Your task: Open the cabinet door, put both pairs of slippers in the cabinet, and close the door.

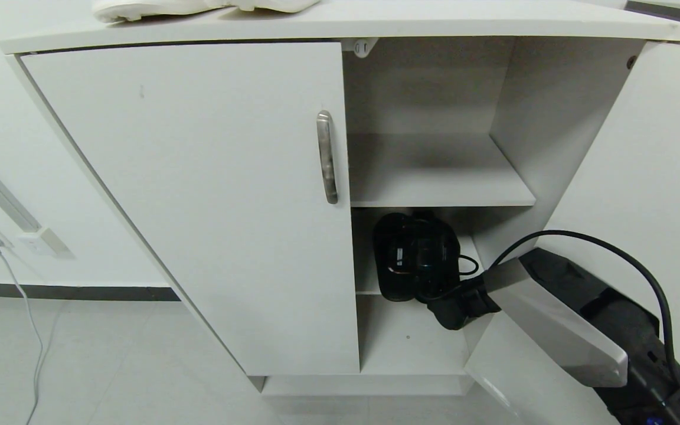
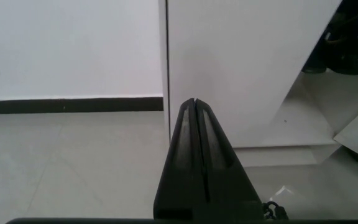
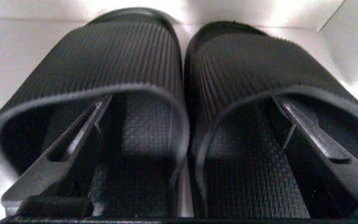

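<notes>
Black slippers [image 3: 135, 68] each cover one finger of the wide-spread right gripper [image 3: 191, 102]; left gripper [image 2: 194, 106] closed.

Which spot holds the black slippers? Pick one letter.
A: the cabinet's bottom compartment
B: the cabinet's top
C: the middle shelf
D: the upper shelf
C: the black slippers lie on the middle shelf, beneath the upper shelf and above the bottom compartment.

Cabinet [image 1: 434, 23]: L door [image 1: 198, 195] closed, R door [image 1: 659, 177] swung out. Slipper pair [image 1: 414, 257] sits side by side on 2nd shelf [image 1: 366, 288], R compartment, under upper shelf [image 1: 434, 177]. R gripper [image 3: 188, 106] has one finger inside each slipper. 2nd pair [image 1: 198, 7] lies on cabinet top, twd L end.
</notes>
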Available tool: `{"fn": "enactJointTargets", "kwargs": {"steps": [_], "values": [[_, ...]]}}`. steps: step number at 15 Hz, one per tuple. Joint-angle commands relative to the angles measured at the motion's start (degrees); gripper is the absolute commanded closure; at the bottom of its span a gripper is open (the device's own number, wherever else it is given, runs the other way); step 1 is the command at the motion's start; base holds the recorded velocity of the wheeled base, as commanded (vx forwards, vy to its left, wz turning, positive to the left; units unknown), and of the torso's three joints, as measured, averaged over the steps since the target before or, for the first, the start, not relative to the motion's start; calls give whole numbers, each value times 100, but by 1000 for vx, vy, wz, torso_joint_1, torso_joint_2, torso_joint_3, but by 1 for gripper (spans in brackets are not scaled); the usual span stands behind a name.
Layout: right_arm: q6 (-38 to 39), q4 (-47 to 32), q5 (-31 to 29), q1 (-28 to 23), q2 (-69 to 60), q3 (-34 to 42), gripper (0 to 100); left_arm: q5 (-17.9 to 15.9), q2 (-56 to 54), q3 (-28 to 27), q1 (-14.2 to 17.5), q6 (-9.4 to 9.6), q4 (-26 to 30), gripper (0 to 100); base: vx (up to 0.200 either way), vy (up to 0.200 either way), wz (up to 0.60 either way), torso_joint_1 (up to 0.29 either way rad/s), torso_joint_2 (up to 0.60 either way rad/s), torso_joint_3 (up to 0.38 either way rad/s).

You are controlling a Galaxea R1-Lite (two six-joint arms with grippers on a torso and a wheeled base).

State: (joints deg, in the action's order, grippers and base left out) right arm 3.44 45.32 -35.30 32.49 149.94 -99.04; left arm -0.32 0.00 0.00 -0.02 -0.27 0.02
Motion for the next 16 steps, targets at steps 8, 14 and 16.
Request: {"fn": "enactJointTargets", "kwargs": {"steps": [8,14,16], "values": [[-36,732,-29,214,-923,1563,0,-3,9,0,2,44,-2,100,0,0,0,0,0,0],[-27,1339,-29,662,-2031,3382,0,-3,9,0,2,18,-2,100,0,0,0,0,0,0],[-10,1796,-29,882,-2250,4173,0,-12,9,0,2,36,-2,100,0,0,0,0,0,0]]}}
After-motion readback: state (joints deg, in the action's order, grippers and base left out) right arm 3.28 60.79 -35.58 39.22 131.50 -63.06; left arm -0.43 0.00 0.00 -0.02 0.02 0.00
